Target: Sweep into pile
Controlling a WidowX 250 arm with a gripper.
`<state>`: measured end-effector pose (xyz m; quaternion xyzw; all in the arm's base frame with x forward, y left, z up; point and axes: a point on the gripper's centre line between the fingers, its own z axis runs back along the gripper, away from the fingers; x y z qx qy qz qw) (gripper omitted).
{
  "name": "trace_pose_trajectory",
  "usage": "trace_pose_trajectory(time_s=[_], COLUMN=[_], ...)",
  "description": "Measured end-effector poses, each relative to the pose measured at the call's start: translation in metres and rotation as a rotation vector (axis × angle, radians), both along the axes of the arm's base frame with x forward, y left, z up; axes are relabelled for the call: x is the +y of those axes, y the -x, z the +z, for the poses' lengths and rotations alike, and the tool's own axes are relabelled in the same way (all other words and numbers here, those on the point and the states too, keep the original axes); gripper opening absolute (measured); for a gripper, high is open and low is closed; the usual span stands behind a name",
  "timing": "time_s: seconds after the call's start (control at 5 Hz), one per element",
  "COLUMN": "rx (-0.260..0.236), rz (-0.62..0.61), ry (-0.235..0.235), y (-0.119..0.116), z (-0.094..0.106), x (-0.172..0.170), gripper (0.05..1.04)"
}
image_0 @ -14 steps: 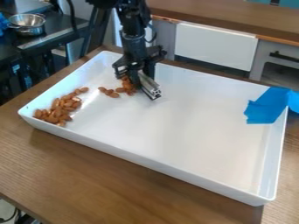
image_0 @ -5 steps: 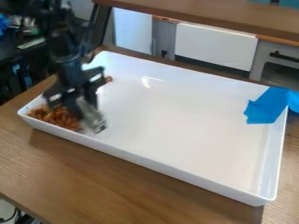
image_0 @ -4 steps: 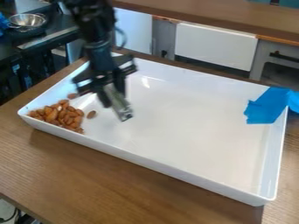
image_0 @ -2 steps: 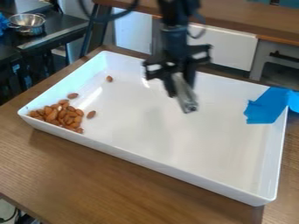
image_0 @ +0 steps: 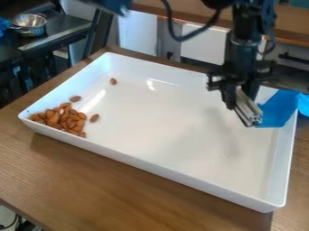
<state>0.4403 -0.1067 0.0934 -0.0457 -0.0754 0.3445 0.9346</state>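
While gripper [image_0: 240,95] holds metal bar [image_0: 248,111], almonds [image_0: 64,118] lie well apart.

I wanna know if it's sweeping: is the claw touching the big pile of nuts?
Apart. The camera view shows bare white tray between the nut pile and the claw with its metal bar.

I look all around from here, and I can't see any words or numbers that I can read.
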Motion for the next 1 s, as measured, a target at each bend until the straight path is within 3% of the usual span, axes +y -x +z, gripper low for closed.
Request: trace_pose_trajectory(time_s=[0.2,0.4,0.6,0.8,1.0], rx=[0.007,0.028,0.056,0.089,0.069], rz=[-0.003,-0.009,-0.031,-0.073,-0.101], ry=[-0.037,-0.067,-0.075,-0.033,0.014], y=[-0.011,-0.016,-0.012,-0.007,-0.003], z=[-0.015,-0.022,-0.022,0.003,0.06], x=[-0.006,-0.003,-0.002,-0.003,0.009], gripper=[0.407,0.537,0.827,1.004,1.004])
